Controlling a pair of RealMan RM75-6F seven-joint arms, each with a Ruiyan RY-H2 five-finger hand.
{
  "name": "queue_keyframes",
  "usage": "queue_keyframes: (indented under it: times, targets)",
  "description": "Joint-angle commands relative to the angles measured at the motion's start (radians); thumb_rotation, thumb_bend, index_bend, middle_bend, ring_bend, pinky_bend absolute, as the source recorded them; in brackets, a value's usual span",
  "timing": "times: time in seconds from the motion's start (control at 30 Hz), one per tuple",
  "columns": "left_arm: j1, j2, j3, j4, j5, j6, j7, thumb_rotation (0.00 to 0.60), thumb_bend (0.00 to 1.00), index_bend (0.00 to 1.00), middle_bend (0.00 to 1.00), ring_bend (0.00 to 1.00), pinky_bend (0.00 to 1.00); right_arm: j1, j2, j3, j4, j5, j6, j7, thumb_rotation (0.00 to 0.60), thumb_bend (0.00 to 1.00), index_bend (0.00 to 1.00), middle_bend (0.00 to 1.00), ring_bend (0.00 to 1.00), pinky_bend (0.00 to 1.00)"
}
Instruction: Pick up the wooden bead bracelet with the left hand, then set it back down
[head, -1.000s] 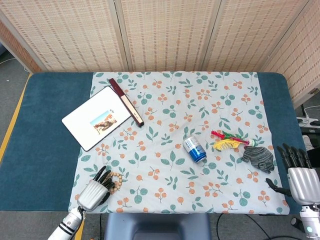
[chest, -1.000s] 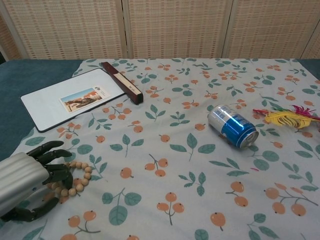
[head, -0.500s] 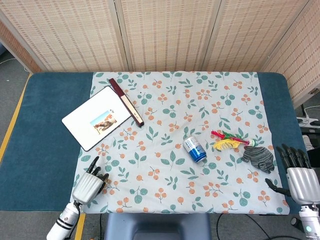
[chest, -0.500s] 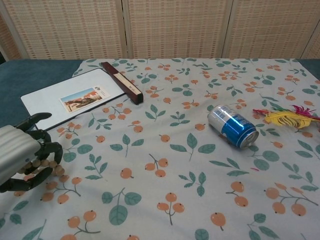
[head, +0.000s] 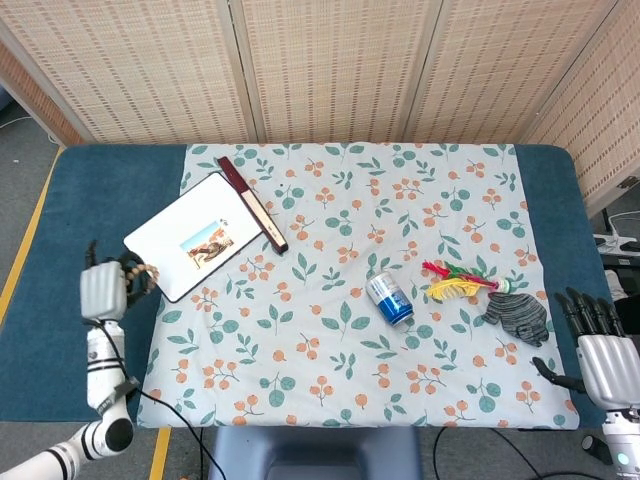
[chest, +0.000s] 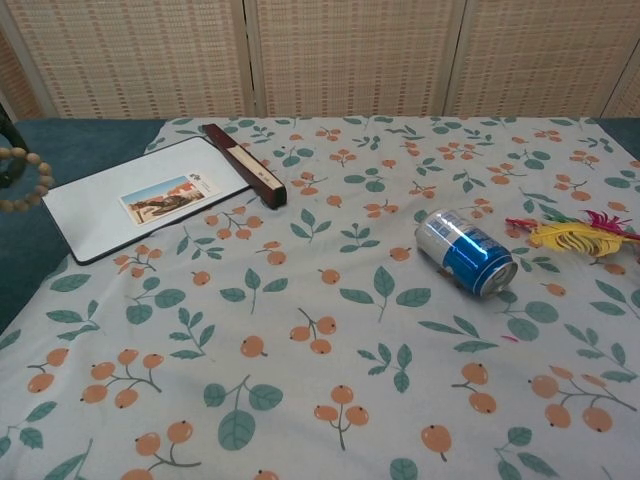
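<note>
At the table's left edge, left hand (head: 103, 290) grips the wooden bead bracelet (head: 141, 277), lifted clear above the blue table (head: 90, 200), just beside the white board (head: 195, 236); it is still being carried. Right hand (head: 602, 352) hovers far right, fingers apart, holding nothing.

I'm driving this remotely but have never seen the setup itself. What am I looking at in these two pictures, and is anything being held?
One picture looks down from the robot's head, the other looks forward from its chest. The robot has two arms ending in mechanical hands. Its left hand is raised at the table's left side and holds the wooden bead bracelet, which hangs from its fingers off the cloth; the chest view catches only the beads at its left edge. Its right hand hovers open at the near right corner, holding nothing. On the floral tablecloth lie a white board, a dark folded fan, a blue can on its side, a feathered toy and a grey glove.
</note>
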Motion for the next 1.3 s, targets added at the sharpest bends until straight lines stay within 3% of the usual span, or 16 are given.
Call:
queue_keyframes:
  times: [0.03, 0.1, 0.17, 0.4, 0.5, 0.57, 0.63, 0.8, 0.87, 1.07, 1.3]
  targets:
    - [-0.085, 0.083, -0.375, -0.104, -0.557, -0.116, 0.016, 0.6, 0.66, 0.68, 0.85, 0.49, 0.08, -0.001, 0.001, 0.0, 0.001, -0.005, -0.001, -0.001, 0.427, 0.15, 0.0, 0.0, 0.0, 0.0]
    - [-0.083, 0.113, -0.414, -0.134, -0.676, -0.155, 0.015, 0.6, 0.66, 0.67, 0.85, 0.49, 0.08, -0.001, 0.001, 0.0, -0.001, -0.008, -0.002, -0.001, 0.427, 0.15, 0.0, 0.0, 0.0, 0.0]
    - [-0.07, 0.16, -0.478, -0.185, -0.867, -0.231, -0.004, 0.6, 0.65, 0.66, 0.85, 0.49, 0.07, -0.002, 0.001, 0.001, -0.001, -0.009, -0.003, -0.002, 0.426, 0.15, 0.0, 0.0, 0.0, 0.0]
    - [-0.044, 0.334, -0.6, -0.228, -1.483, -0.497, -0.052, 0.6, 0.6, 0.66, 0.85, 0.49, 0.05, -0.005, 0.0, 0.004, -0.003, -0.011, -0.006, -0.002, 0.425, 0.15, 0.0, 0.0, 0.0, 0.0]
    - [-0.019, 0.37, -0.632, -0.231, -1.607, -0.615, -0.106, 0.6, 0.6, 0.62, 0.79, 0.45, 0.01, -0.006, 0.001, 0.007, -0.001, -0.008, -0.007, 0.0, 0.426, 0.15, 0.0, 0.0, 0.0, 0.0]
    - [0.015, 0.395, -0.637, -0.244, -1.676, -0.732, -0.146, 0.549, 0.62, 0.58, 0.74, 0.41, 0.0, -0.005, 0.001, 0.008, 0.0, -0.007, -0.01, 0.003, 0.426, 0.15, 0.0, 0.0, 0.0, 0.0]
    - [0.043, 0.417, -0.624, -0.251, -1.707, -0.845, -0.184, 0.452, 0.62, 0.52, 0.68, 0.36, 0.0, -0.004, 0.0, 0.009, 0.002, -0.006, -0.016, 0.004, 0.424, 0.15, 0.0, 0.0, 0.0, 0.0]
    - [0.098, 0.453, -0.577, -0.246, -1.702, -1.102, -0.317, 0.391, 0.61, 0.47, 0.59, 0.28, 0.0, -0.003, -0.001, 0.012, 0.005, 0.0, -0.024, 0.003, 0.425, 0.15, 0.0, 0.0, 0.0, 0.0]
    - [0.11, 0.464, -0.55, -0.228, -1.668, -1.185, -0.383, 0.41, 0.6, 0.47, 0.58, 0.27, 0.0, -0.001, -0.002, 0.013, 0.005, 0.002, -0.028, 0.002, 0.425, 0.15, 0.0, 0.0, 0.0, 0.0]
    - [0.093, 0.481, -0.474, -0.155, -1.54, -1.284, -0.553, 0.44, 0.6, 0.47, 0.59, 0.27, 0.0, 0.0, -0.004, 0.014, 0.006, 0.002, -0.035, 0.002, 0.425, 0.15, 0.0, 0.0, 0.0, 0.0]
    - [0.063, 0.499, -0.405, -0.108, -1.423, -1.299, -0.74, 0.436, 0.56, 0.46, 0.61, 0.27, 0.0, 0.002, -0.006, 0.013, 0.006, 0.001, -0.046, 0.003, 0.424, 0.15, 0.0, 0.0, 0.0, 0.0]
